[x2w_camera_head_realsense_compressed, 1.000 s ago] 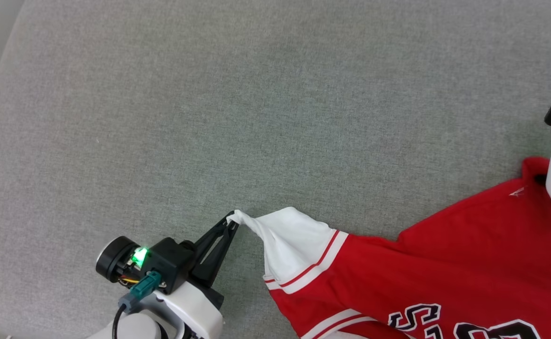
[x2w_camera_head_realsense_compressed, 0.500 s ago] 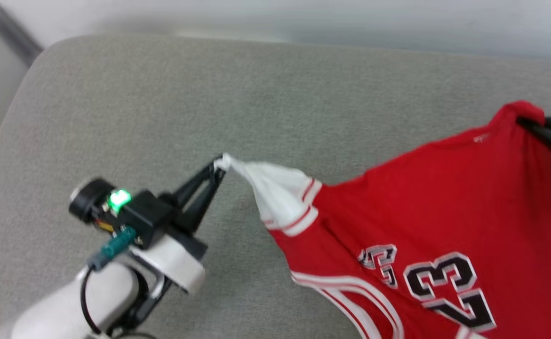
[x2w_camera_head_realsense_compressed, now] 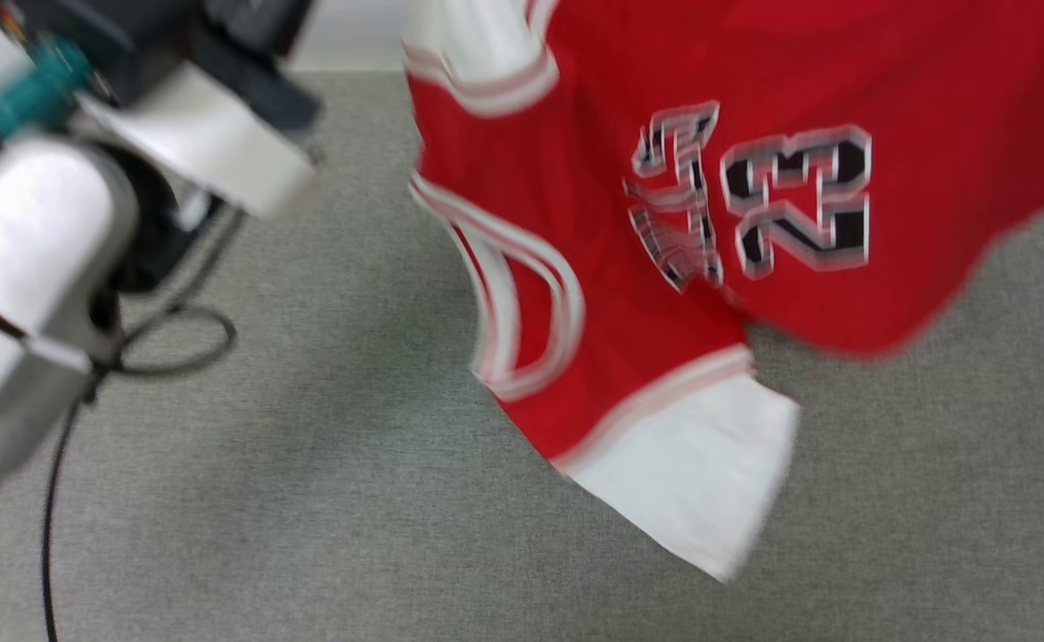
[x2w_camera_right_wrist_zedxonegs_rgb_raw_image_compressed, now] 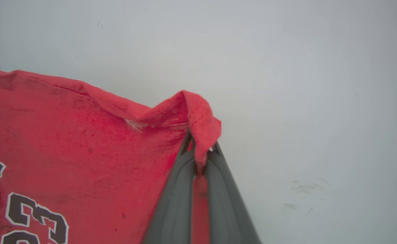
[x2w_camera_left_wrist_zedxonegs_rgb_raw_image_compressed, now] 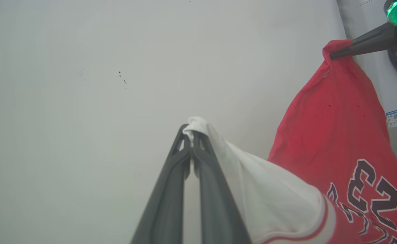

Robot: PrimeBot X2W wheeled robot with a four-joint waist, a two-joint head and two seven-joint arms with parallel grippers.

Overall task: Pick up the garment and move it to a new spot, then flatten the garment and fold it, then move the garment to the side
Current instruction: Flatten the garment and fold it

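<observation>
Nearest the head camera, at 9 o'clock, is the pale left forearm [x2w_camera_head_realsense_compressed: 31,232], with a black cable [x2w_camera_head_realsense_compressed: 51,499] running down toward 7 o'clock; this view is smeared by motion. Beyond it the shirt [x2w_camera_head_realsense_compressed: 949,98] hangs from 12 to 2 o'clock, red with black white-edged numerals near the middle. One white sleeve [x2w_camera_head_realsense_compressed: 700,481] droops toward 5 o'clock over the grey counter [x2w_camera_head_realsense_compressed: 308,499]; whether that sleeve touches the counter cannot be told. In the left wrist view the left hand [x2w_camera_left_wrist_zedxonegs_rgb_raw_image_compressed: 192,133] is closed, its two dark fingers [x2w_camera_left_wrist_zedxonegs_rgb_raw_image_compressed: 169,189] pinching the bunched tip of the other white sleeve at the centre. From there the fabric runs toward 4 o'clock into the red of the shirt [x2w_camera_left_wrist_zedxonegs_rgb_raw_image_compressed: 337,118]. Farther off, at 2 o'clock, the right hand [x2w_camera_left_wrist_zedxonegs_rgb_raw_image_compressed: 334,54] pinches a red corner, with a green light [x2w_camera_left_wrist_zedxonegs_rgb_raw_image_compressed: 393,12] glowing behind it at 1 o'clock. A white wall [x2w_camera_left_wrist_zedxonegs_rgb_raw_image_compressed: 83,101] lies behind. In the right wrist view the right hand [x2w_camera_right_wrist_zedxonegs_rgb_raw_image_compressed: 200,147] is clamped on a red fold at the centre. The shirt [x2w_camera_right_wrist_zedxonegs_rgb_raw_image_compressed: 66,142] spreads from it toward 8 o'clock, held up between the two hands, and the wall [x2w_camera_right_wrist_zedxonegs_rgb_raw_image_compressed: 303,84] lies beyond.
</observation>
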